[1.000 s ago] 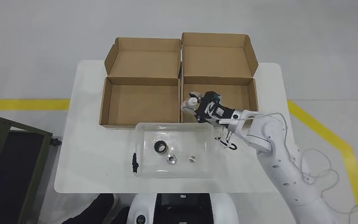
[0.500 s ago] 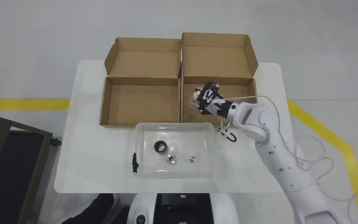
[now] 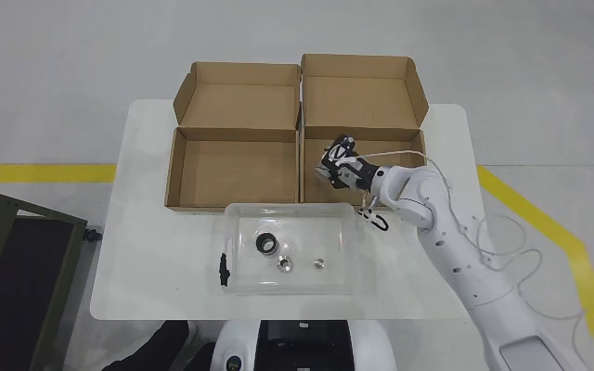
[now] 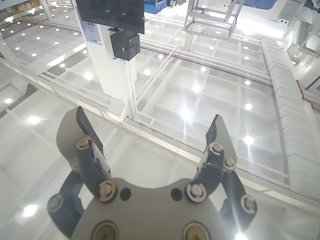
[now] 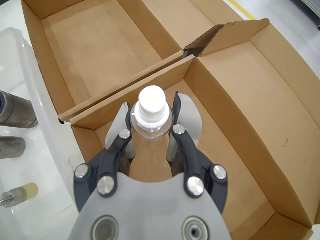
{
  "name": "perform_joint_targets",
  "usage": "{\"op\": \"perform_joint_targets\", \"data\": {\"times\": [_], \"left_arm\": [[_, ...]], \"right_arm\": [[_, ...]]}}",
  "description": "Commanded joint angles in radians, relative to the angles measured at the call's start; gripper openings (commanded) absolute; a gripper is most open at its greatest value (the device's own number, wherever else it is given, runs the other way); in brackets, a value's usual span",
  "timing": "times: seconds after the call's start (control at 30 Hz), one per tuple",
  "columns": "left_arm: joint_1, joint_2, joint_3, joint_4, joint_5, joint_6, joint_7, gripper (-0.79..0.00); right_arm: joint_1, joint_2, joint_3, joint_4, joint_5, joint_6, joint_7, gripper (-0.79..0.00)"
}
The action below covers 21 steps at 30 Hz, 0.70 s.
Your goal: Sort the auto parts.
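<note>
Presently: bottle (image 5: 152, 98) over cardboard box (image 5: 250, 88).
Right tool (image 5: 152, 104) clasps the white-capped bottle above the right-hand box on the white table (image 3: 139, 260); left tool (image 4: 148, 115) gapes, released, toward ceiling lights (image 4: 196, 88); grey floor (image 3: 74, 74) with yellow stripe (image 3: 56, 172).

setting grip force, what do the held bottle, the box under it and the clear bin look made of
Bottle: probably clear plastic, though glass is possible; glossy see-through body, matte white cap. Box: brown corrugated cardboard, matte, with folded flaps. Bin: translucent plastic, smooth; the table shows through its walls.
</note>
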Motion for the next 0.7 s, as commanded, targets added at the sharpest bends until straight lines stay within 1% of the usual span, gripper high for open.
{"op": "perform_joint_targets", "data": {"times": [0.0,0.07,0.17,0.2,0.33,0.43,0.5,0.53,0.57,0.6,0.67], "left_arm": [[0.0,0.0,0.0,0.0,0.0,0.0,0.0,0.0],[0.0,0.0,0.0,0.0,0.0,0.0,0.0,0.0],[0.0,0.0,0.0,0.0,0.0,0.0,0.0,0.0],[0.0,0.0,0.0,0.0,0.0,0.0,0.0,0.0],[0.0,0.0,0.0,0.0,0.0,0.0,0.0,0.0],[0.0,0.0,0.0,0.0,0.0,0.0,0.0,0.0],[0.0,0.0,0.0,0.0,0.0,0.0,0.0,0.0],[0.0,0.0,0.0,0.0,0.0,0.0,0.0,0.0],[0.0,0.0,0.0,0.0,0.0,0.0,0.0,0.0],[0.0,0.0,0.0,0.0,0.0,0.0,0.0,0.0],[0.0,0.0,0.0,0.0,0.0,0.0,0.0,0.0]], "right_arm": [[0.006,-0.002,-0.005,0.017,0.003,0.001,-0.002,-0.785],[0.012,-0.004,-0.01,0.031,0.003,0.002,-0.004,-0.779],[0.02,-0.007,-0.016,0.049,0.007,0.001,-0.007,-0.613],[0.021,-0.008,-0.018,0.052,0.007,0.001,-0.008,-0.576],[0.02,-0.01,-0.02,0.061,0.026,-0.006,-0.018,-0.456],[0.017,-0.01,-0.021,0.053,0.026,-0.009,-0.016,-0.397],[0.014,-0.009,-0.018,0.046,0.026,-0.009,-0.014,-0.2],[0.013,-0.009,-0.017,0.041,0.027,-0.01,-0.013,-0.114],[0.011,-0.009,-0.015,0.035,0.028,-0.011,-0.012,-0.052],[0.009,-0.008,-0.011,0.025,0.028,-0.012,-0.012,-0.003],[0.001,-0.004,0.002,-0.005,0.023,-0.016,-0.014,0.0]]}}
